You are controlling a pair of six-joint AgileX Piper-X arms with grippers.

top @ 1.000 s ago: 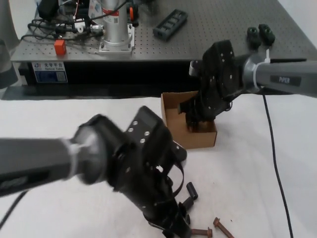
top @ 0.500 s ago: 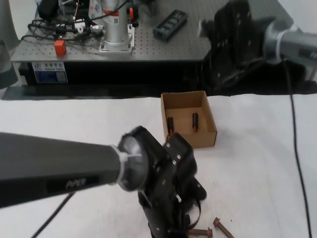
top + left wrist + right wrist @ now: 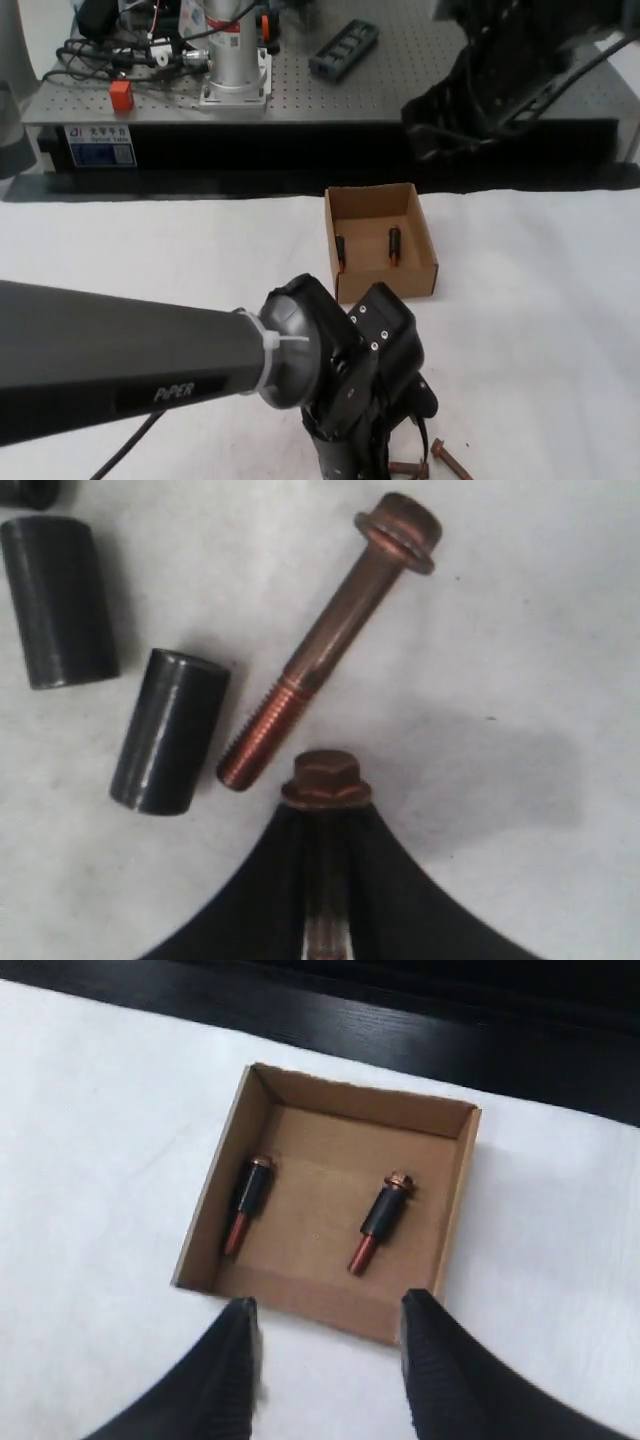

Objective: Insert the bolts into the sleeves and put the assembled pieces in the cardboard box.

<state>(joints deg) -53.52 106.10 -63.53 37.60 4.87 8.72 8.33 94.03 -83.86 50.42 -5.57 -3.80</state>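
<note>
Bolts sit at the left gripper (image 3: pixel 326 830): the clamped bolt (image 3: pixel 325 783) is pinched between its closed fingers, head outward. A loose bolt (image 3: pixel 330 640) lies just ahead on the white cloth (image 3: pixel 520 660), beside two sleeves (image 3: pixel 170 730). The right gripper (image 3: pixel 325 1360) hangs open above the cardboard box (image 3: pixel 456 1210), which holds two assembled pieces (image 3: pixel 382 1212).

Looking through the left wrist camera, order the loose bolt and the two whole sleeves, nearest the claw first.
1. Loose bolt, its threaded tip by the left gripper.
2. Sleeve beside that tip.
3. Second sleeve, beyond the first.
</note>
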